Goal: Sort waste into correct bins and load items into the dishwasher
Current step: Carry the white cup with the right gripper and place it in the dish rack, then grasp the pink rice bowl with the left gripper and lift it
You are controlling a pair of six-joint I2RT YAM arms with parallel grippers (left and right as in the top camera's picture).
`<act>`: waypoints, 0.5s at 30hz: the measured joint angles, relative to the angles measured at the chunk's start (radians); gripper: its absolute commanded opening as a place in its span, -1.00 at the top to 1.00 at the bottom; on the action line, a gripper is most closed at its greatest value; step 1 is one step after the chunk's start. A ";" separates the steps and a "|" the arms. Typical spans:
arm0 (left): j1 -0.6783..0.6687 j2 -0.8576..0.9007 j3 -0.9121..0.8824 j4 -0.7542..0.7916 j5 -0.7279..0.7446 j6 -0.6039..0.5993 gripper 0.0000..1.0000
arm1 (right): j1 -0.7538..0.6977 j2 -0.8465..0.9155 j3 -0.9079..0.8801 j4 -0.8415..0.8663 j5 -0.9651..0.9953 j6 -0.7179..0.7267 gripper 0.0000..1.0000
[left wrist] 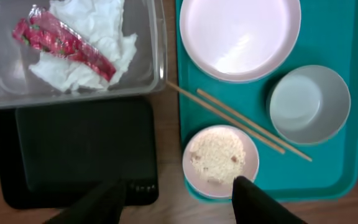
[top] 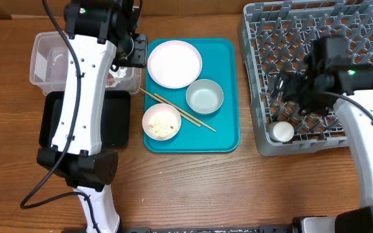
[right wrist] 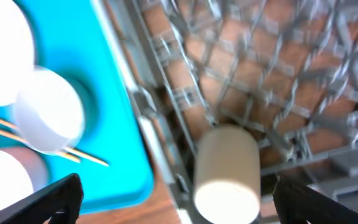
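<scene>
Cup racked; both pairs of fingers apart.
Your right fingers hover over the white cup, lying in the near corner of the dish rack; your left fingers hang empty over the rice bowl; beyond, napkin and wrapper lie in the clear tub.

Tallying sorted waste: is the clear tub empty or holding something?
Holding: crumpled white napkin and red wrapper lie inside the clear tub.

No legible text or labels anywhere (red wrapper print too blurred)

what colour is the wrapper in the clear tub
Red wrapper, lying on the white napkin; clearest in left wrist view.
</scene>
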 measured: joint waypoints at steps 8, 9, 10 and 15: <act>-0.140 -0.114 -0.243 -0.023 0.083 -0.077 -0.08 | 0.000 0.000 0.117 -0.011 -0.001 -0.004 -1.00; -0.174 -0.117 -0.306 -0.014 0.079 -0.098 -0.08 | 0.000 0.000 0.117 -0.013 -0.001 -0.003 -1.00; -0.211 -0.118 -0.378 0.019 0.074 -0.121 -0.08 | 0.000 0.000 0.117 -0.014 -0.001 -0.004 -1.00; -0.349 -0.110 -0.649 0.227 0.067 -0.172 0.03 | 0.000 0.000 0.117 -0.017 -0.002 -0.004 -1.00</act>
